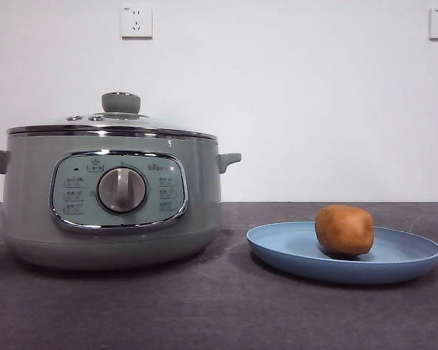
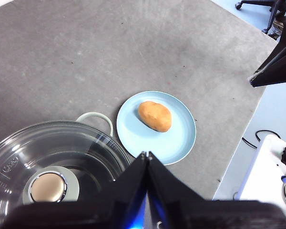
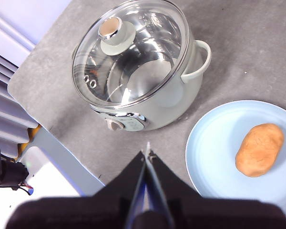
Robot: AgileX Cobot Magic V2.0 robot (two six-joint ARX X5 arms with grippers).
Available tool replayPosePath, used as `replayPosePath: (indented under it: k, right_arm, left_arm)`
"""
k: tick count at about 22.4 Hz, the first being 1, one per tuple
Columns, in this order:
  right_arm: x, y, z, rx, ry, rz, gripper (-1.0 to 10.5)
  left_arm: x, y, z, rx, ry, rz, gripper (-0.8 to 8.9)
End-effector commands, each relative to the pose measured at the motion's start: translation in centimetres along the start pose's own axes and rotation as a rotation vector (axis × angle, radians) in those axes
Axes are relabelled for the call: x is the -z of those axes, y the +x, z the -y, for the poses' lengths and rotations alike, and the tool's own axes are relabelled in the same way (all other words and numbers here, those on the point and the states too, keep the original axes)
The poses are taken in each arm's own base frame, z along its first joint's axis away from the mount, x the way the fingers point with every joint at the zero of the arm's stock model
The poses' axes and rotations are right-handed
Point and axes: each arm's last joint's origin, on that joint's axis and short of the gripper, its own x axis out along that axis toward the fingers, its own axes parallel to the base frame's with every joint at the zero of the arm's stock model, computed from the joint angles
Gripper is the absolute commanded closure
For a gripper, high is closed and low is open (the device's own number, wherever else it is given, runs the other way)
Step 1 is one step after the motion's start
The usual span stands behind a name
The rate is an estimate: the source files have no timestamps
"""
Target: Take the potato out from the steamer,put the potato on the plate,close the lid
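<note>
The potato (image 1: 344,230) lies on the light-blue plate (image 1: 292,251) at the lower right of the front view, at about the plate's middle and well inside the rim. The glass lid (image 1: 111,127) sits on the steamer (image 1: 109,204) at the left of that frame, its chrome edge level all round and its pale green knob (image 1: 121,103) upright in the centre. Steamer and plate stand near each other on the grey worktop (image 1: 219,313) without touching.

Neither arm shows in the front view. In the left wrist view the left gripper (image 2: 146,155) hangs above the gap between steamer and plate with its fingers (image 2: 133,174) clenched together on nothing. In the right wrist view the right gripper (image 3: 147,153) hovers high over the worktop before the steamer's control panel (image 3: 125,123), its fingers (image 3: 157,174) likewise pressed together and empty.

By the look of it all three steps are done, so what is left is a clean withdrawal. Each arm does best to go up and away, clear of the knob and the plate's rim. The potato is rounded and could roll if the plate is jogged, and the lid could shift if its knob is caught.
</note>
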Motion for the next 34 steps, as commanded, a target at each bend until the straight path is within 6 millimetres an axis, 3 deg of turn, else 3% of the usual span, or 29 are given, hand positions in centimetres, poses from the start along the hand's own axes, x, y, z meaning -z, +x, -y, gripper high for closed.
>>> replayPosePath:
  k: [1,8,14,17,20,26,29,34]
  right_arm:
    - [0.0,0.1,0.0,0.000,-0.009,0.001,9.5]
    - [0.0,0.1,0.0,0.000,-0.009,0.001,9.5]
    - [0.0,0.1,0.1,0.001,-0.008,0.001,9.5]
    - [0.0,0.1,0.0,0.000,-0.009,0.000,9.5]
    - [0.0,0.1,0.0,0.000,-0.009,0.000,9.5]
    - [0.0,0.1,0.0,0.000,-0.009,0.000,9.5]
    - [0.0,0.1,0.0,0.000,-0.009,0.000,9.5]
    - [0.0,0.1,0.1,0.001,-0.008,0.001,9.5]
  left_arm:
    - [0.0,0.3,-0.1,0.001,-0.002,-0.002,8.16]
    - [0.0,0.3,-0.1,-0.001,-0.002,-0.002,8.16]
    - [0.1,-3.9,1.7,-0.118,0.060,0.171,8.16]
    - [1.5,-4.1,2.2,-0.139,0.081,0.261,8.16]
    - [5.5,-3.2,1.9,-0.166,0.011,0.306,8.16]
    - [18.5,0.0,1.6,-0.259,-0.142,0.531,8.16]
    - [24.4,1.3,1.5,-0.433,-0.284,0.649,8.16]
    - [29.0,3.1,1.3,-0.518,-0.342,0.659,8.16]
